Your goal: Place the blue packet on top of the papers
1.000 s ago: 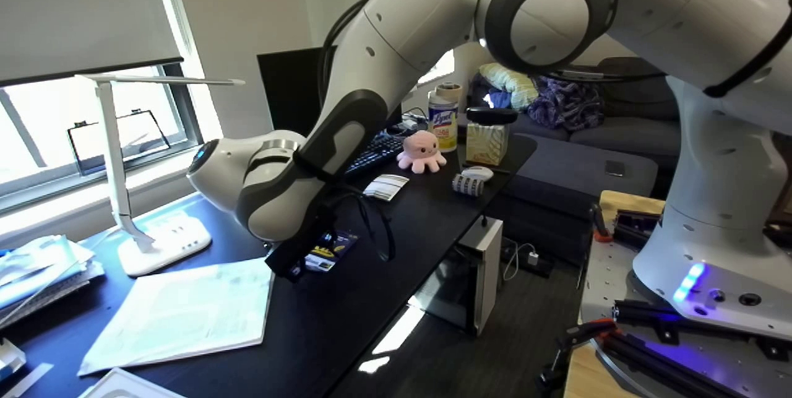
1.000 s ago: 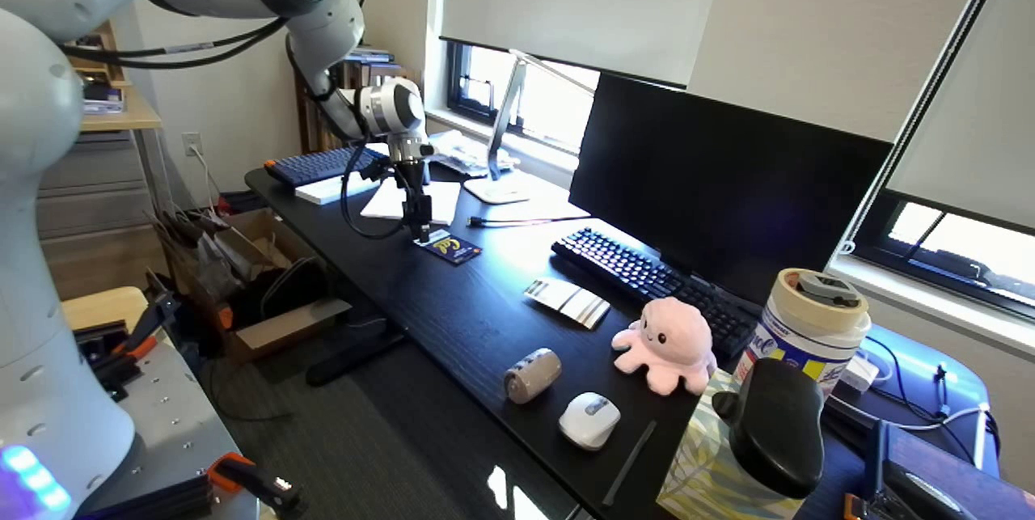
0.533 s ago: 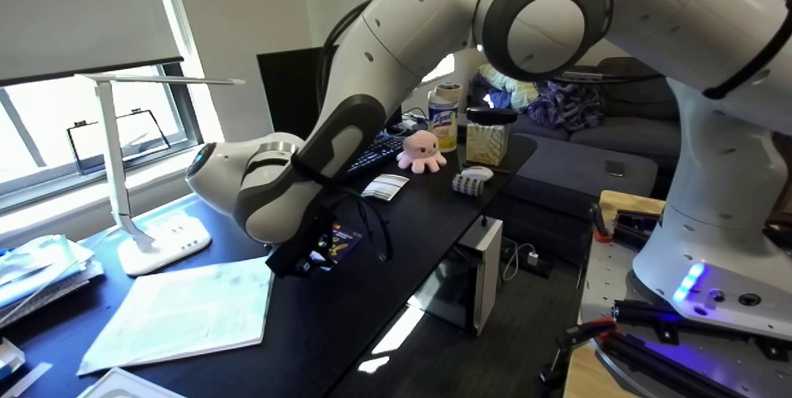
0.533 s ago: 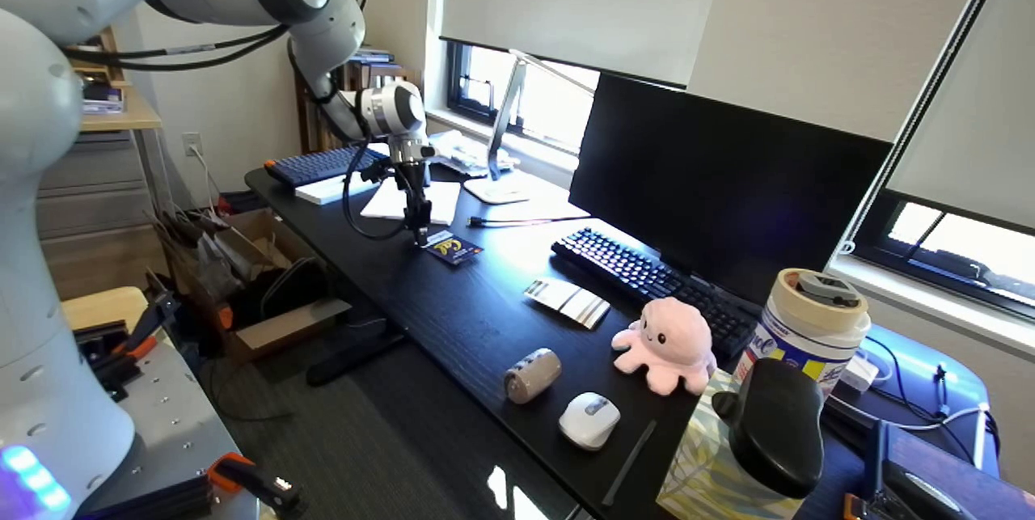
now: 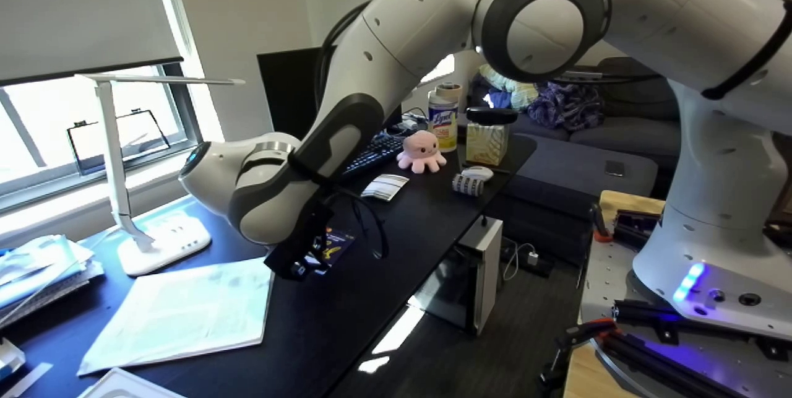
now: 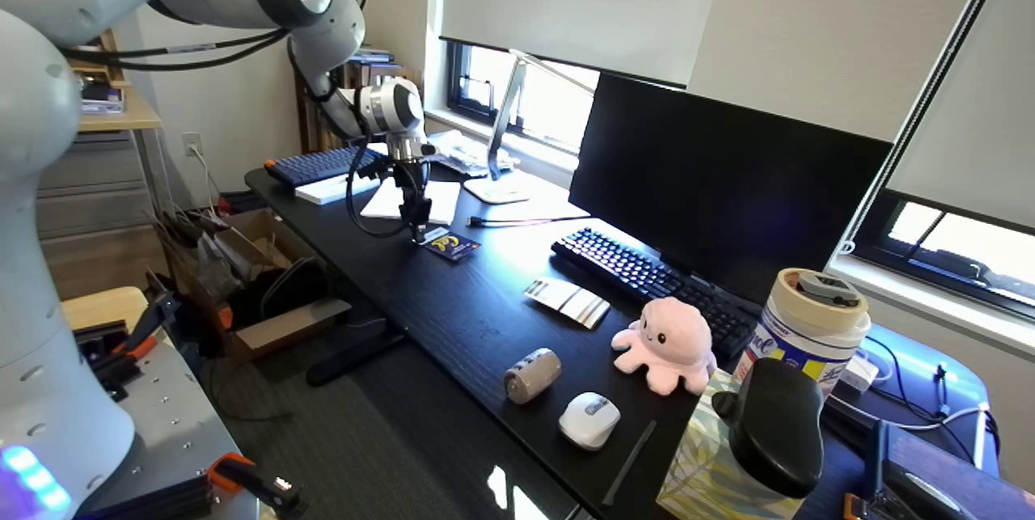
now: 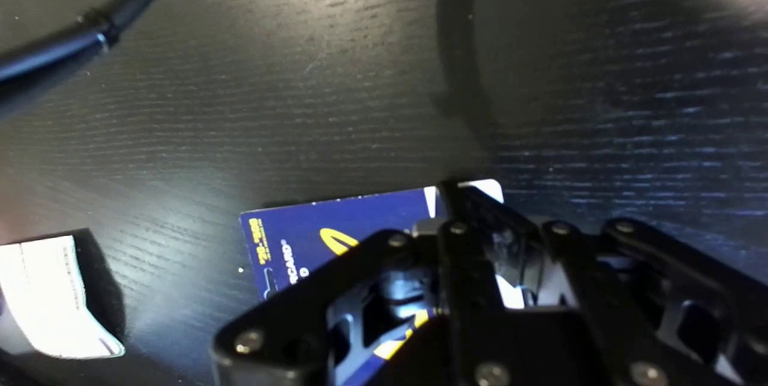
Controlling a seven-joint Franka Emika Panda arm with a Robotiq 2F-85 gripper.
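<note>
Everything here hinges on the black two-finger metal gripper (image 6: 418,237) being in the middle: the flat dark blue rectangular packet with yellow and white print (image 7: 354,218) is at its tips, sticking out on one side, and the big flat stack of plain white papers (image 5: 185,311) is near it on the opposite side. Packet looks flat on the black wood-grain desk (image 6: 453,302), white end right under the gripper in the wrist view, blue part stretching off to the side. One long edge is hidden behind the gripper, but going by what shows, I'd guess the long axis runs pretty much straight out from the tips, so it's a short-end grab, not one across the middle. The gripper looks narrow, but tbh I can't tell if it's actually pinching that end or just over it; no view shows the gap well. My read is it's at the pick-up step, with the carry not yet done. If the pinch is good, I'd lift, then go away from the packet's blue end toward the papers, packet trailing. An end hold could droop or twist, so I'd go generously high over the edge.
</note>
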